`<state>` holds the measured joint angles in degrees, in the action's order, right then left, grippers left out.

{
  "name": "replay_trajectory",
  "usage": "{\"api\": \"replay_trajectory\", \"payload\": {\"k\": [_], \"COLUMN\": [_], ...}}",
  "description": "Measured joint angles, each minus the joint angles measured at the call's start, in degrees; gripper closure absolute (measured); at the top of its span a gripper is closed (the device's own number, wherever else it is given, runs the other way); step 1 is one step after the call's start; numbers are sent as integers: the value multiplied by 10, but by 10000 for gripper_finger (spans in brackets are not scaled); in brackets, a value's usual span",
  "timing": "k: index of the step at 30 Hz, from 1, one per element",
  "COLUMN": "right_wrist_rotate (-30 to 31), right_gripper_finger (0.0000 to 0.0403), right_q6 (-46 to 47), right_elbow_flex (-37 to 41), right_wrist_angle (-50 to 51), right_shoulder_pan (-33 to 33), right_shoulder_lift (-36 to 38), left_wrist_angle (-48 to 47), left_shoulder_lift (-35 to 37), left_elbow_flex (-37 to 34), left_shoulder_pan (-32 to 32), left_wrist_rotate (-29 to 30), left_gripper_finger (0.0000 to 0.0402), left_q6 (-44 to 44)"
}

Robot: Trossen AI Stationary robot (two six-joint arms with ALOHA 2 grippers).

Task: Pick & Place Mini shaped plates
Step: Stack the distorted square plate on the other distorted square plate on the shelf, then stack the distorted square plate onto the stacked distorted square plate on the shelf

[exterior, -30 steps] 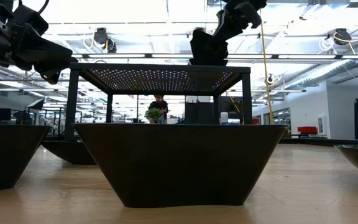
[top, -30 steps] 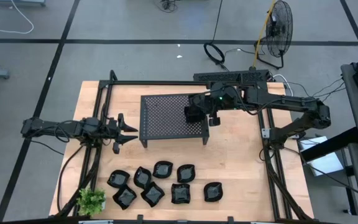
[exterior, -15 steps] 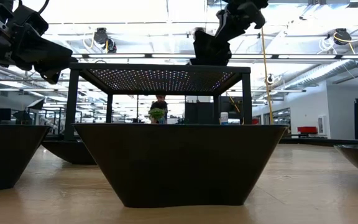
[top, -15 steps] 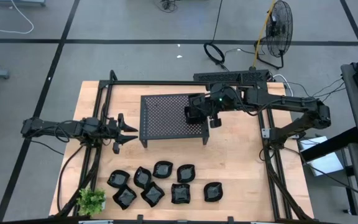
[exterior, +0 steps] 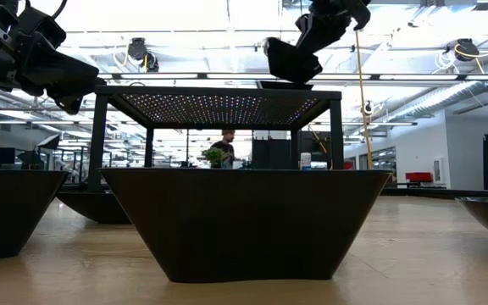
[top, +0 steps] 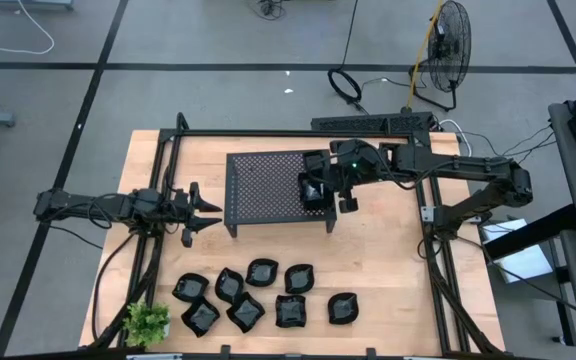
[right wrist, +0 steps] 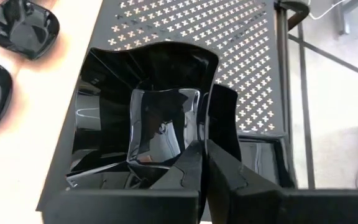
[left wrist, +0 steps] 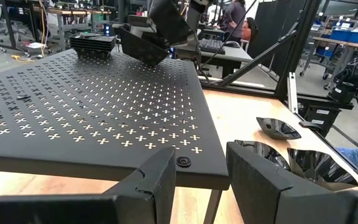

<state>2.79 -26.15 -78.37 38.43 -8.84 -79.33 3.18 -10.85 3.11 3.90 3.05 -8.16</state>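
Clearly stiff, glossy and probably slippery, the mini plate (right wrist: 145, 124) hangs tilted above the rack's (top: 268, 185) right end, its thin rim pinched by the right gripper (right wrist: 202, 163); a rim hold suits it.

Bright even overhead light, ceiling lamps (exterior: 138, 49) blown out in low view, glare on glossy plate (right wrist: 143, 124), soft shadows
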Motion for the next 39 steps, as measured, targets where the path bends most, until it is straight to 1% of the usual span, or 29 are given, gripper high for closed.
{"api": "replay_trajectory", "payload": {"k": [5, 8, 14, 19, 22, 27, 32, 34, 35, 37, 39], "right_wrist_rotate": [1, 2, 32, 32, 33, 31, 23, -4, -21, -49, -62], "right_gripper_finger": [403, 395, 354, 317, 303, 296, 307, 314, 318, 326, 333], "right_q6": [-8, -18, -16, -11, 16, 111, 195, 220, 232, 256, 276], "right_elbow_flex": [0, 0, 0, 0, 0, 0, 2, 27, 49, 114, 193], "right_wrist_angle": [-5, -7, -35, -55, -77, -85, -14, 5, -2, -54, -108], "right_shoulder_pan": [0, 0, 0, 0, 0, 15, 49, 64, 72, 93, 119], "right_shoulder_lift": [0, 0, 0, 0, 0, 12, 32, 52, 67, 99, 143], "left_wrist_angle": [0, 0, 0, 0, 0, 0, 0, 0, 0, 0, 0], "left_shoulder_lift": [0, 0, 0, 0, 0, 0, 0, 0, 0, 0, 0], "left_elbow_flex": [0, 0, 0, 0, 0, 0, 0, 0, 0, 0, 0], "left_shoulder_pan": [0, 0, 0, 0, 0, 0, 0, 0, 0, 0, 0], "left_wrist_rotate": [0, 0, 0, 0, 0, 0, 0, 0, 0, 0, 0], "left_gripper_finger": [256, 256, 256, 256, 256, 256, 256, 256, 256, 256, 256], "left_q6": [0, 0, 0, 0, 0, 0, 0, 0, 0, 0, 0]}}
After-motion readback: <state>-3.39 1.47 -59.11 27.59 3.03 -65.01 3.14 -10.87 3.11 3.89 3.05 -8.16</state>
